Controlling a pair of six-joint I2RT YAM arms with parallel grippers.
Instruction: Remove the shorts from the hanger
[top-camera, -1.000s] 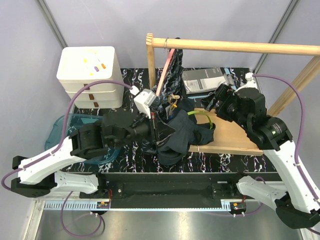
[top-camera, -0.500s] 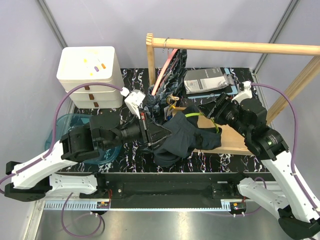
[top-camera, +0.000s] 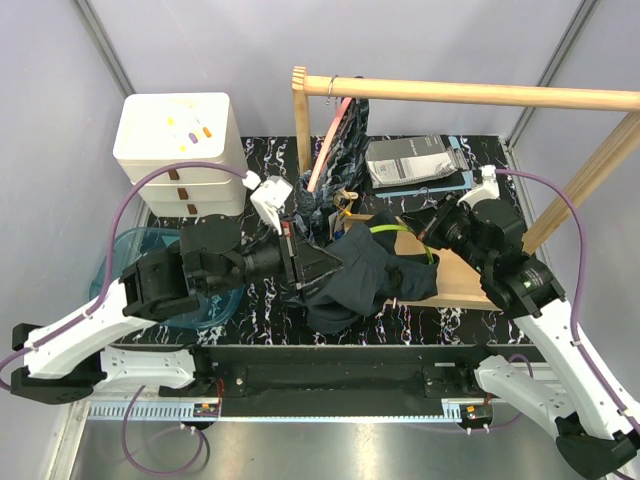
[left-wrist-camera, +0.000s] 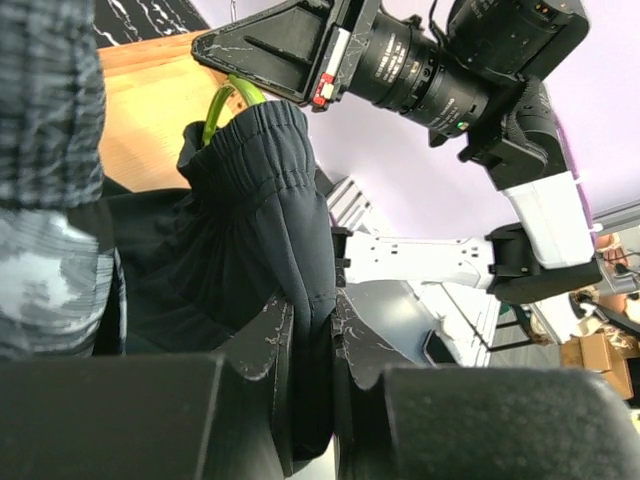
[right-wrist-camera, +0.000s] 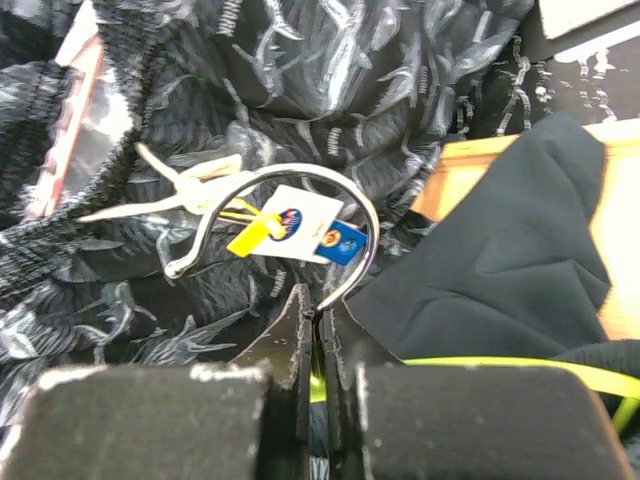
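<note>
The plain navy shorts (top-camera: 368, 278) droop between my two grippers, their waistband still on a lime-green hanger (top-camera: 432, 256). My left gripper (top-camera: 318, 264) is shut on a fold of this cloth (left-wrist-camera: 250, 220), pinched between its jaws (left-wrist-camera: 312, 320). My right gripper (top-camera: 412, 228) is shut on the hanger at the foot of its metal hook (right-wrist-camera: 300, 190), with green plastic showing between the jaws (right-wrist-camera: 320, 305). The marbled shorts (top-camera: 335, 160) hang from the wooden rail (top-camera: 480, 93) on a pink hanger and fill the right wrist view (right-wrist-camera: 350, 80).
A wooden board (top-camera: 470, 278) lies under the right arm. Stacked white boxes (top-camera: 180, 140) and a blue tub (top-camera: 118, 262) stand at the left. A grey packet (top-camera: 410, 160) lies at the back. A paper tag (right-wrist-camera: 300, 225) dangles by the hook.
My right gripper has gone from open to shut on the hanger below its hook. The left arm shifted only slightly to the left with the navy cloth, then held still.
</note>
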